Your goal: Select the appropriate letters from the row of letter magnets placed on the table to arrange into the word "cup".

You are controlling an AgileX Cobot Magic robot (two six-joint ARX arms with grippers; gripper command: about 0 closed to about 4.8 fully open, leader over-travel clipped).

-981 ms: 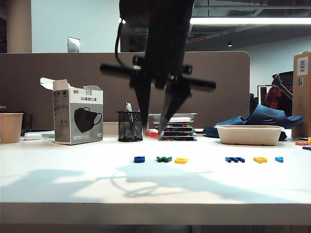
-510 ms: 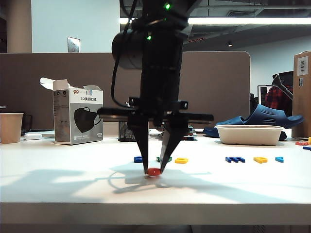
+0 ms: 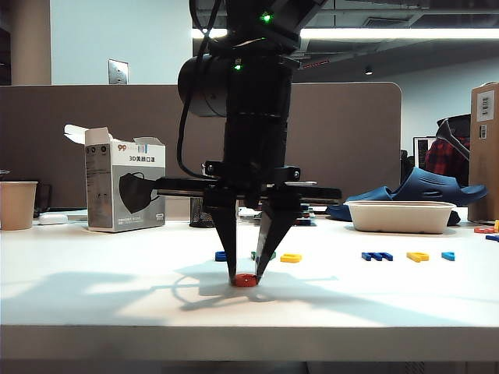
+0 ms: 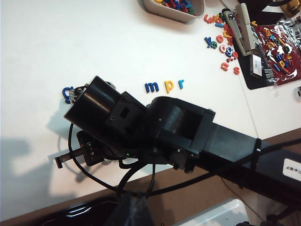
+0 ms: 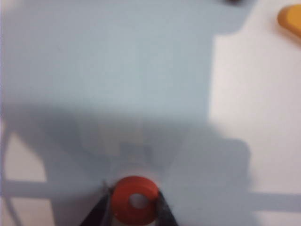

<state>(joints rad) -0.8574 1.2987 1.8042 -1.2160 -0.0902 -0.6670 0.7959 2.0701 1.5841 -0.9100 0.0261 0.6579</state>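
Fingertips of the right gripper [image 3: 245,274] pinched the red-orange letter at the table [image 3: 93,296], low and centre in the exterior view; in the right wrist view we saw the same letter [image 5: 135,199] clamped between the two dark tips, with a yellow letter [image 5: 290,20] at the upper right edge. Behind the gripper we noted the row of letter magnets [image 3: 335,256] stretching across the middle: a blue one [image 3: 222,255] and a green one partly hidden by the fingers, then a yellow one [image 3: 291,258], a dark blue one [image 3: 376,255], another yellow [image 3: 418,256] and a light blue [image 3: 447,255]. We could not see the left gripper in any view, so we could not tell whether it was released or clenched. Farther back we saw a mask box [image 3: 125,187] at the left and a beige tray [image 3: 400,216] at the right.
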